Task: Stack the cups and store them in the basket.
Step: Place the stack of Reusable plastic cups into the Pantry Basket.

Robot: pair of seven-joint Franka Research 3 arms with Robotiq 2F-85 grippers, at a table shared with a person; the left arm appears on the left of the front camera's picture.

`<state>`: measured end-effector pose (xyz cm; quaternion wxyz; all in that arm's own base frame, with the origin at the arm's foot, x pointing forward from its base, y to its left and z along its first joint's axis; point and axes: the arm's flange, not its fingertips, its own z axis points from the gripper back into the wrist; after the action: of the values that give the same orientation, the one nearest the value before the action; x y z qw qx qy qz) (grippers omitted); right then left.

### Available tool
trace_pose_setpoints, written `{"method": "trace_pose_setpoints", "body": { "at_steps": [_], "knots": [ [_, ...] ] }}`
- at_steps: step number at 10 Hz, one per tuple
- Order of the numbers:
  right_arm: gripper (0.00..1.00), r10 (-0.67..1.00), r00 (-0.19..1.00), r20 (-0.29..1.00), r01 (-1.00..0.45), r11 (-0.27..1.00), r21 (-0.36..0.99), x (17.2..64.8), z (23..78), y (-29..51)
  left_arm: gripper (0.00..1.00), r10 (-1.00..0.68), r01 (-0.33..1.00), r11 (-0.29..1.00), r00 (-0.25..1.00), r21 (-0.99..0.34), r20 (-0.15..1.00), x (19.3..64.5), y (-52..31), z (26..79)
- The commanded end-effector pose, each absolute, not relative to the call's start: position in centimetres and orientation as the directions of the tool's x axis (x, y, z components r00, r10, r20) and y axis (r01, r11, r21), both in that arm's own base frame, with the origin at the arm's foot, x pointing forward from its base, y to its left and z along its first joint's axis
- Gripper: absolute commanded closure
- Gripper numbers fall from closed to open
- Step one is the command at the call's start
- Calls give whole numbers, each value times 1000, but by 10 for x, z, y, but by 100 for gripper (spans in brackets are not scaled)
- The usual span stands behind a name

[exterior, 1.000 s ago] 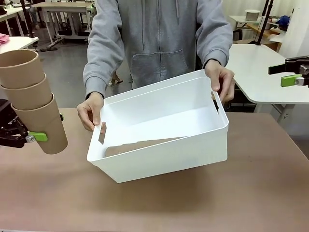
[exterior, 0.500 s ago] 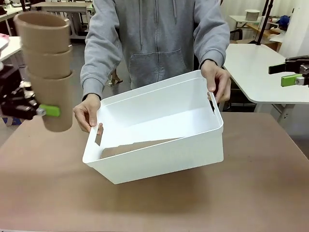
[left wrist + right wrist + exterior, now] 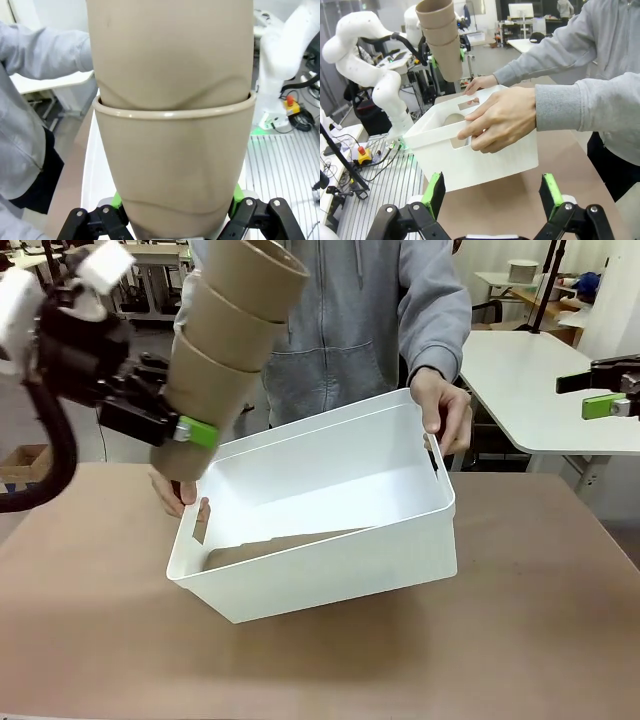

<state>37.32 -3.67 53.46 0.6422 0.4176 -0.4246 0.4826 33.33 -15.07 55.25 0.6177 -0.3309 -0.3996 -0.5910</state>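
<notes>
Three tan cups [image 3: 228, 335] are nested into one stack that leans with its rims up and to the right. My left gripper [image 3: 182, 438] is shut on the lowest cup near its base, above the left end of the white basket [image 3: 330, 570]. In the left wrist view the stack [image 3: 172, 150] sits between the green pads [image 3: 116, 201]. A person's hands [image 3: 447, 410] hold the basket by its end handles, tipped with its opening toward me. My right gripper [image 3: 492, 195] is open with nothing in it, facing the basket [image 3: 485, 165] and the stack [image 3: 442, 40].
The brown table [image 3: 520, 640] lies bare in front of and to the right of the basket. My right gripper [image 3: 610, 390] hangs at the far right, over a white table [image 3: 540, 380] behind. The person stands close at the far edge.
My left gripper has lifted the stack up and to the right and tipped its rims rightward over the basket's left end. The person has shifted the basket slightly left. The right gripper has stayed still.
</notes>
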Motion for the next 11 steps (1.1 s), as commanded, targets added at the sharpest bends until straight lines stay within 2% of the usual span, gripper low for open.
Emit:
{"method": "trace_pose_setpoints", "body": {
  "at_steps": [1, 5, 11],
  "knots": [
    [0, 250, 187, 950, -972, 190, 142, 372, 539, -36, 15, -537, 991, 110, -3, 73, 844, 342, -178, 549],
    [0, 250, 187, 950, -972, 190, 142, 372, 539, -36, 15, -704, 985, 99, -31, 141, 710, 362, -230, 516],
    [0, 250, 187, 950, -972, 190, 142, 372, 539, -36, 15, -838, 986, 89, -3, 142, 545, 407, -266, 468]
  ]
}}
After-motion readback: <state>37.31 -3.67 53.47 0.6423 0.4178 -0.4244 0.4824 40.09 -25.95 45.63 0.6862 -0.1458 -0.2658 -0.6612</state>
